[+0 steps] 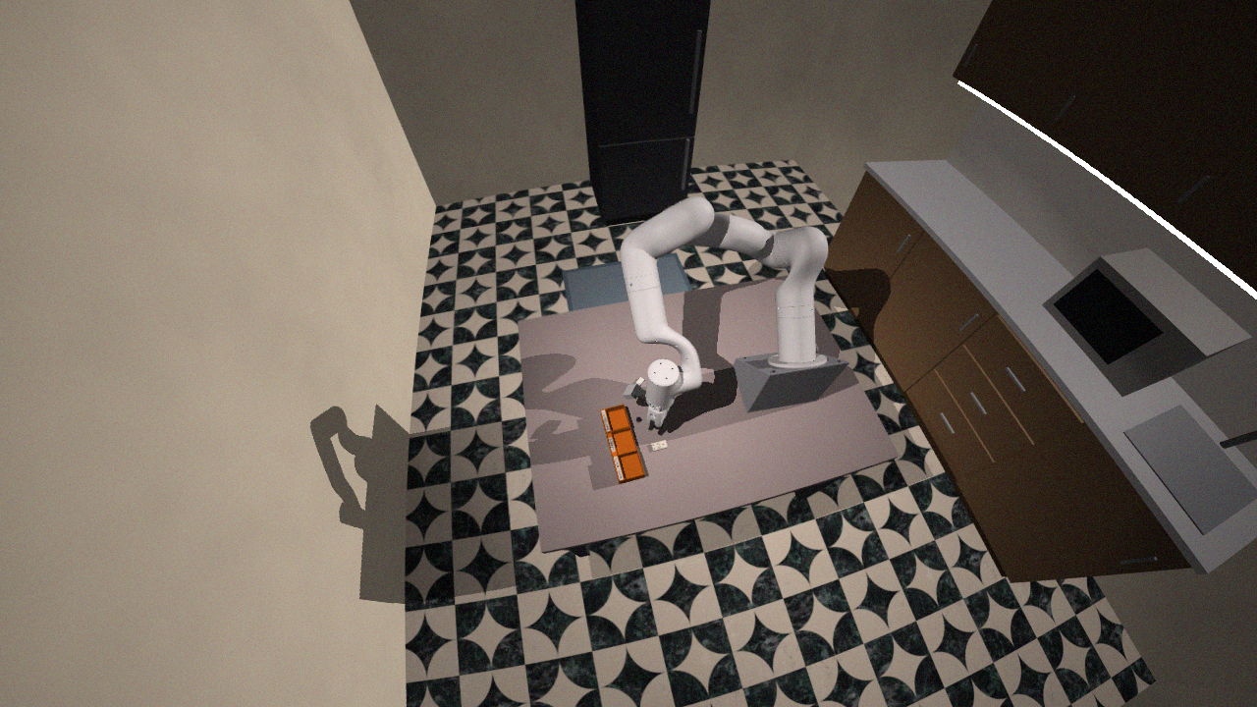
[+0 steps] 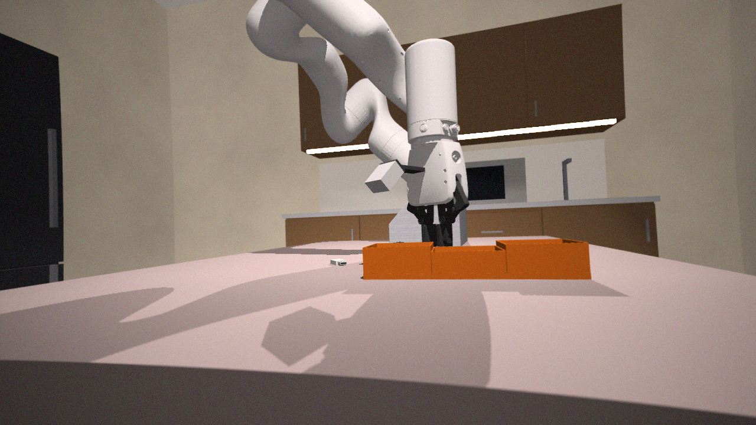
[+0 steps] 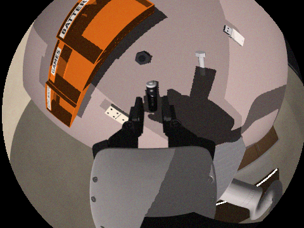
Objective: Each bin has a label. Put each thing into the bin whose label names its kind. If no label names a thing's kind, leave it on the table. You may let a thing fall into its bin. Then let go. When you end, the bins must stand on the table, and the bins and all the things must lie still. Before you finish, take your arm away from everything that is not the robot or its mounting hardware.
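My gripper (image 1: 655,426) (image 2: 437,242) (image 3: 152,104) is partly open, low behind the bins, with its fingers on either side of a black battery (image 3: 152,97). A gap shows on both sides of the battery. A dark hex nut (image 3: 142,57) (image 1: 638,419) lies between battery and bins. A silver bolt (image 3: 201,56) and a white USB stick (image 3: 236,37) (image 2: 337,262) lie farther off. A white domino (image 3: 116,114) (image 1: 659,446) lies beside one finger. The orange bins are labelled BATTERIES (image 3: 111,22) and GAMES (image 3: 76,71); the third bin (image 3: 66,106) has a label seemingly ending in BOLTS.
The three bins stand joined in a row on the pink table (image 1: 746,465) (image 2: 211,317), their walls rising near the fingers. The grey arm base (image 1: 787,387) stands at the other side. The camera box (image 2: 384,177) juts out from the gripper's side.
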Robot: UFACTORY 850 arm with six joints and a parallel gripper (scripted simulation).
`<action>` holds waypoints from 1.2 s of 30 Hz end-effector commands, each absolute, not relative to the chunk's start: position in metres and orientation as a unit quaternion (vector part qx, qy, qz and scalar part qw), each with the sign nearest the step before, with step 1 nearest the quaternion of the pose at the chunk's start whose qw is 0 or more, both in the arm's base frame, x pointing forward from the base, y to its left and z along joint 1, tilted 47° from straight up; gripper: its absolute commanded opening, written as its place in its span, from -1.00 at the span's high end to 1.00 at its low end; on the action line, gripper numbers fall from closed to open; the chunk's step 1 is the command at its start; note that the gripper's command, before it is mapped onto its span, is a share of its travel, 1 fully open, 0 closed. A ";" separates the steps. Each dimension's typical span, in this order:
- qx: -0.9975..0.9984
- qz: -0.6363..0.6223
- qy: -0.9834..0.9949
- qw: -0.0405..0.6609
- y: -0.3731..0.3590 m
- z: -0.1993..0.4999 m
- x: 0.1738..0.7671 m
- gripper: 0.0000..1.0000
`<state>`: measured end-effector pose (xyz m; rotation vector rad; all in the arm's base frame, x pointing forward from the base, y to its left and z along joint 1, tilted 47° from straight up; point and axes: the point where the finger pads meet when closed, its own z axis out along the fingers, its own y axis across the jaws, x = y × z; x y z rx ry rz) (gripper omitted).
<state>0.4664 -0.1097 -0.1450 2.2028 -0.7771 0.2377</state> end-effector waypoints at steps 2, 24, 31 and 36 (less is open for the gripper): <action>0.865 0.095 -0.305 0.386 -0.117 -0.152 0.467 0.44; 0.865 0.095 -0.305 0.386 -0.125 -0.160 0.466 0.44; 0.865 0.095 -0.305 0.386 -0.125 -0.160 0.466 1.00; 0.865 0.095 -0.305 0.386 -0.125 -0.160 0.466 1.00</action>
